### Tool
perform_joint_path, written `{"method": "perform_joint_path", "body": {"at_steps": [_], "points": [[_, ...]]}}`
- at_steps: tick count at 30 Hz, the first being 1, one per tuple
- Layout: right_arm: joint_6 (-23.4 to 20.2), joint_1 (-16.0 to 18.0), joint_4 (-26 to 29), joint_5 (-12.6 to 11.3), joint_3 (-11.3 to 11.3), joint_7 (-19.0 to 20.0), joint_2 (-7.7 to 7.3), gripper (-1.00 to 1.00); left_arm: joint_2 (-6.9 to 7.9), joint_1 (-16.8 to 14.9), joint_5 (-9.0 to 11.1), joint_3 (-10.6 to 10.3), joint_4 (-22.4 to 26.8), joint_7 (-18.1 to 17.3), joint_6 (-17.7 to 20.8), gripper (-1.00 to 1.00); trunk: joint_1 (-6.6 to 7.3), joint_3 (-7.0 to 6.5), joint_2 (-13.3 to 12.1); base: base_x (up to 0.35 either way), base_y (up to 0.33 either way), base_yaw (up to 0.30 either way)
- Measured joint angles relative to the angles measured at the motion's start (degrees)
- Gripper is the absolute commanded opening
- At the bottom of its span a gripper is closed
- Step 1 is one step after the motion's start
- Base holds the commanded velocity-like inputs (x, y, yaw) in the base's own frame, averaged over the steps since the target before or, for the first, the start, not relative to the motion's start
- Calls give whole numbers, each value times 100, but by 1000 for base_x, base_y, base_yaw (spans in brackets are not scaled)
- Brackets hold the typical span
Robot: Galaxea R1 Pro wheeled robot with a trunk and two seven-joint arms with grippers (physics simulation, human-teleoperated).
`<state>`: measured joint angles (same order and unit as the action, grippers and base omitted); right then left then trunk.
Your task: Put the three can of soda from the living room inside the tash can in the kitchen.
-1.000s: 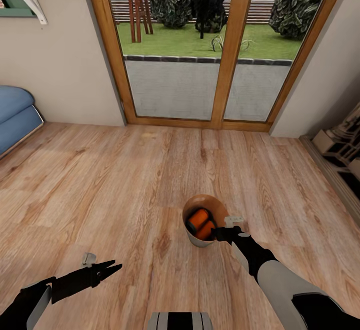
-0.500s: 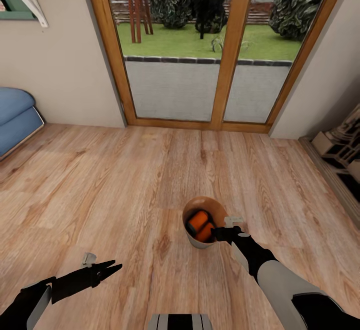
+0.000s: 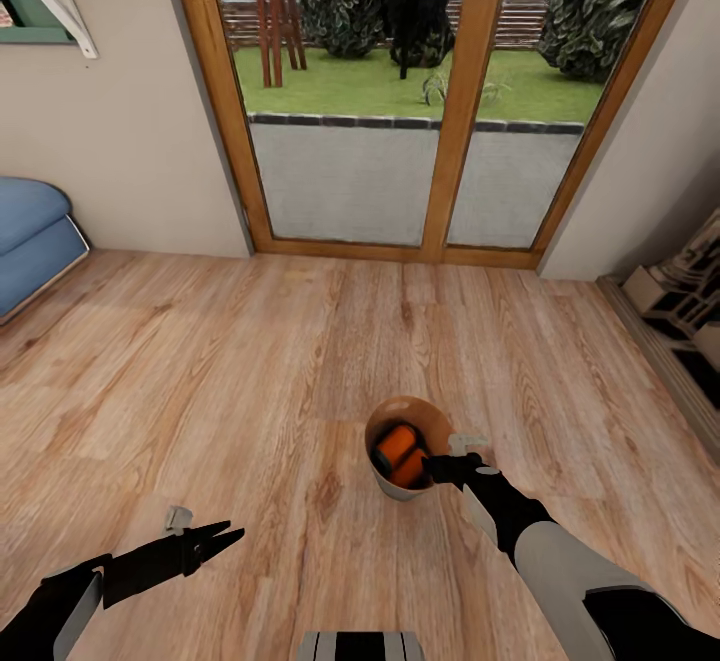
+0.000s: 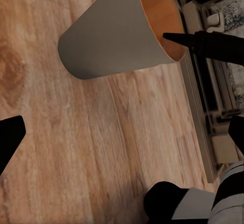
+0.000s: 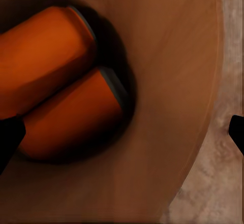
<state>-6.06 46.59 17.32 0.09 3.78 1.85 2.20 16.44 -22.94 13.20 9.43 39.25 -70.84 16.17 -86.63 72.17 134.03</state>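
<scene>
Holding two orange soda cans (image 3: 402, 451): trash can (image 3: 383, 420), floor-standing.

View slightly higher, bucket (image 3: 400, 486) unmoved

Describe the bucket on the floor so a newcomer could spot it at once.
Start at the wood-framed glass doors and come down the brown plank floor. The small pale grey tapered bucket stands there at the right gripper, its orange-brown inside holding two orange cans.
</scene>
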Motion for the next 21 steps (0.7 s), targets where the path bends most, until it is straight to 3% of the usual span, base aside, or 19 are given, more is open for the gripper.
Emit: {"method": "perform_joint_path", "body": {"at_steps": [21], "points": [[0,0,0,0,0,0,0,100,0,0,-1,-2,3,0,0,100,461,-377,-842,0,0,0]]}}
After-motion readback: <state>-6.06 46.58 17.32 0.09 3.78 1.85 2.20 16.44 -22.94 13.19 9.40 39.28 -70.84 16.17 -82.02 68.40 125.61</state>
